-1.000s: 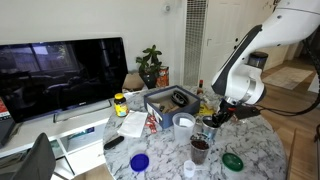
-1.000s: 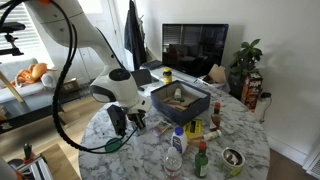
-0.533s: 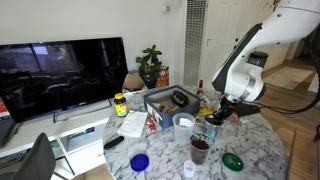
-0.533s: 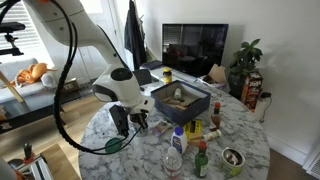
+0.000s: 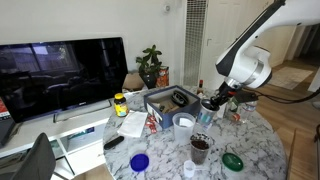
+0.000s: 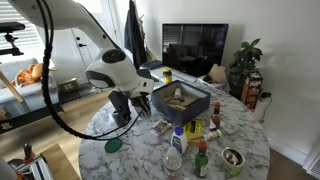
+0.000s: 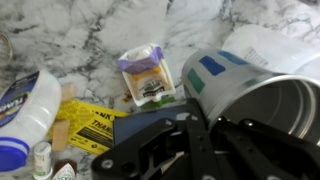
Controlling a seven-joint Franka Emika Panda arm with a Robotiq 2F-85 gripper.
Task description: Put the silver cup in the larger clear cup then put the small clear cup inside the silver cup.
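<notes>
my gripper (image 5: 210,104) hangs above and just beside the larger clear cup (image 5: 183,127), jaws pinched on the wall of the silver cup (image 5: 206,115); its axis looks tilted, so i must shift across, then down.

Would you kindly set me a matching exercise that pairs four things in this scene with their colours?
Things:
1. larger clear cup
2. small clear cup
3. jar lid
4. plant

Colours:
A. green
B. pale whitish
C. yellow
D. dark reddish-brown

Pairs: 1-B; 2-D; 3-C; 4-A
</notes>
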